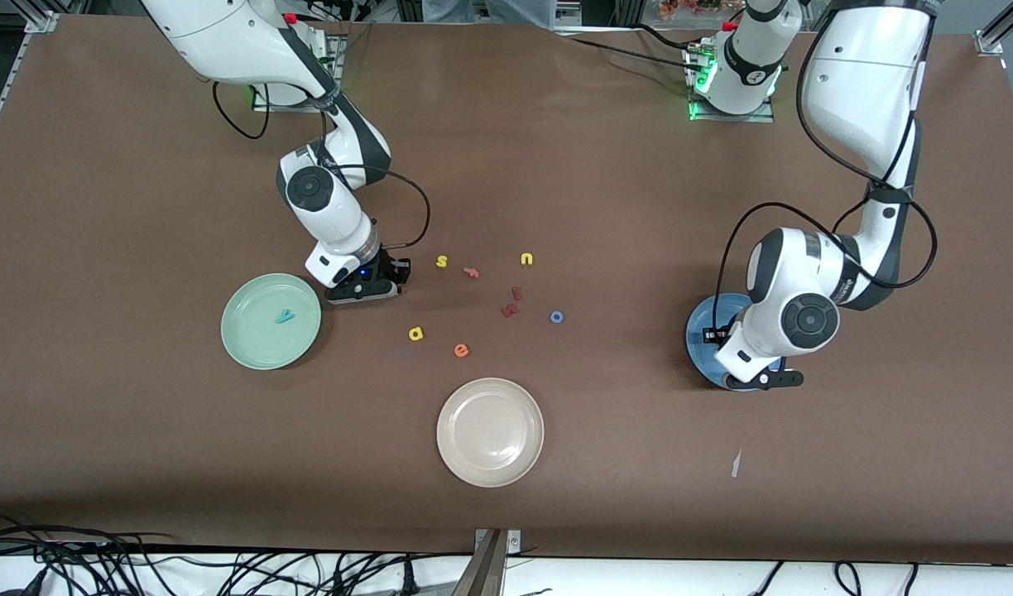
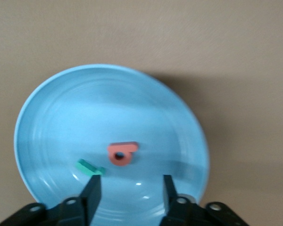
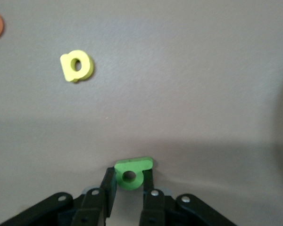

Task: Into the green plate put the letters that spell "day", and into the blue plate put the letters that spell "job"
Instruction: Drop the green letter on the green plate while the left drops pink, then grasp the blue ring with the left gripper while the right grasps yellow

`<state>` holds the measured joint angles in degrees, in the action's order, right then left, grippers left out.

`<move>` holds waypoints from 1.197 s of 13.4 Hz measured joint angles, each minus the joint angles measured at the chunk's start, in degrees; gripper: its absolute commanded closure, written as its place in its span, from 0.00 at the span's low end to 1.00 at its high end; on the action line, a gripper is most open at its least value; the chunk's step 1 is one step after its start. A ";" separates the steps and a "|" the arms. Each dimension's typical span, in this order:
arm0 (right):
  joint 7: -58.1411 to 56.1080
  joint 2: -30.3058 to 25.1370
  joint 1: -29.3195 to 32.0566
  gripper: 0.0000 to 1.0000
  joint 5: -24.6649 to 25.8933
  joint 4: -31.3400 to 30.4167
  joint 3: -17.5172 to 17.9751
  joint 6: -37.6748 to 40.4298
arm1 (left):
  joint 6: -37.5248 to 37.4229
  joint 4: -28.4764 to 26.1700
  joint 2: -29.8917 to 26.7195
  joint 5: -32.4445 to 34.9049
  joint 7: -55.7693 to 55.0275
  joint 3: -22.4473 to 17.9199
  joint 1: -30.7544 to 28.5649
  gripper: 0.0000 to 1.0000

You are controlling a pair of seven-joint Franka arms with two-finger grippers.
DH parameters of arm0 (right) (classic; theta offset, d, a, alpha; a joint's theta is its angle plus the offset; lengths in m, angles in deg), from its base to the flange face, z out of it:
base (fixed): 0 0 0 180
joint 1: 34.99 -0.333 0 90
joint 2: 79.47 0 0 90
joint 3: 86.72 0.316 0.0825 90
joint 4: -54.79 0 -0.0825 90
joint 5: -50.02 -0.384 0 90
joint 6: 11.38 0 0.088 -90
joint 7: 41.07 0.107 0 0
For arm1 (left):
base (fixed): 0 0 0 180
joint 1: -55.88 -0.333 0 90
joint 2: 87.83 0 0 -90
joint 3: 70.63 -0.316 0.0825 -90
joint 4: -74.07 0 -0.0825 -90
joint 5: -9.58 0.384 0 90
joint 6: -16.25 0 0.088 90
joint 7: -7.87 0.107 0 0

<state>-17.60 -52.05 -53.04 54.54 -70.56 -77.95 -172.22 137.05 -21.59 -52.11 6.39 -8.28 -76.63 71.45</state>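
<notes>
The small green foam letter with a round hole (image 3: 130, 175) sits between the fingers of my right tool (image 3: 128, 188), which is closed on its flanks low over the brown tabletop (image 1: 556, 165), just beside the pale mint-green round plate (image 1: 250, 348). I judge these foam pieces very light, soft and a little squashy, so a gentle pinch across the flat sides should do; squeeze too hard and the letter may pop out or twist. That green plate holds one thing so far, the teal foam y (image 1: 285, 316). The yellow foam letter with a ring and stem (image 1: 415, 334) lies on the tabletop, nearer the front camera than the right tool, beside an orange foam e (image 1: 461, 350). My left tool (image 2: 128, 188) hangs over the medium-blue round plate (image 2: 47, 103) with its fingers apart and nothing between them. In that plate lie a pinkish-red foam b (image 2: 122, 153) and a teal foam j (image 2: 88, 167), close together but not touching. The blue foam ring o (image 1: 557, 316) lies out on the tabletop between the two arms, near some dark red foam letters (image 1: 511, 305). The beige round plate (image 1: 465, 463), nearest the front camera, holds nothing.
</notes>
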 measured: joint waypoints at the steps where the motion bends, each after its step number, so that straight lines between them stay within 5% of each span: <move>1: -1.60 -0.92 0.01 0.90 0.25 0.36 -0.93 1.85 | -0.01 0.20 -0.68 -1.33 -3.01 0.83 0.37 0.00; 6: -20.29 -8.74 5.04 0.87 0.29 1.61 -6.15 11.86 | 0.39 4.40 0.46 -7.03 -25.94 2.71 8.86 0.00; 7: -24.46 -9.44 7.42 0.71 0.29 1.62 -6.30 12.44 | 1.15 5.65 1.75 -7.23 -31.30 2.74 10.90 0.00; 8: -27.82 -9.71 9.90 0.38 0.28 1.62 -6.37 12.68 | 3.32 6.57 3.17 -7.33 -36.39 2.79 12.65 0.00; 9: -29.89 -9.72 12.03 0.27 0.26 1.61 -6.41 12.75 | 6.38 7.20 4.57 -7.41 -41.19 2.84 14.18 0.00; 16: -20.32 -9.21 12.00 0.22 -0.12 1.76 -3.40 12.84 | 13.92 7.98 10.90 -7.48 -64.46 2.76 21.30 0.06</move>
<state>-37.92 -61.26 -41.05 54.42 -68.79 -81.36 -159.38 150.97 -13.61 -41.20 -1.10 -72.74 -73.87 92.75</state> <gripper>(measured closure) 0.220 0.018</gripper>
